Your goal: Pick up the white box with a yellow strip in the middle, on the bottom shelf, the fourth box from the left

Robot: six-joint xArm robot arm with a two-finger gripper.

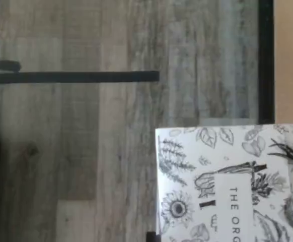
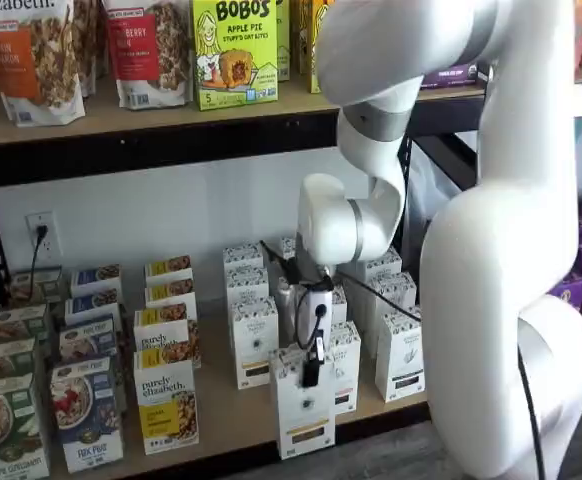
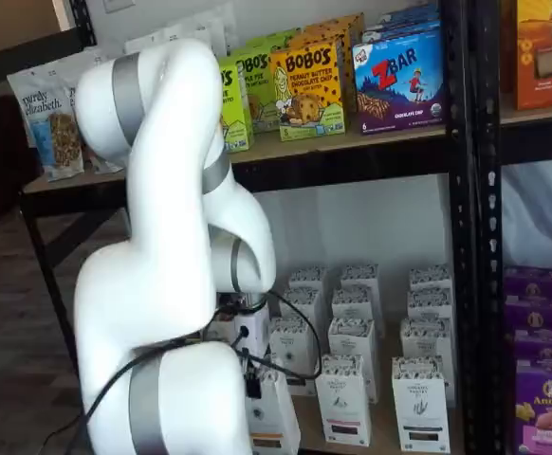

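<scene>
The white box (image 2: 304, 415) is a tall slim carton with a speckled top and a yellow band low on its front. It hangs in my gripper forward of its row, out past the black front rail of the bottom shelf (image 2: 221, 412). My gripper (image 2: 311, 375) is at its top, with a black finger over the upper front face, shut on it. In a shelf view the box (image 3: 274, 419) shows low beside my arm, with the gripper (image 3: 253, 384) at its top. In the wrist view the box's leaf-patterned top (image 1: 227, 186) hangs over the floor, across the rail (image 1: 266, 60).
More white cartons (image 2: 254, 340) (image 2: 401, 355) stand in rows either side and behind. "purely elizabeth" boxes (image 2: 166, 400) and blue boxes (image 2: 86, 412) are to the left. The upper shelf holds Bobo's boxes (image 2: 233, 50). Purple boxes (image 3: 546, 398) sit beyond a black upright (image 3: 461, 237).
</scene>
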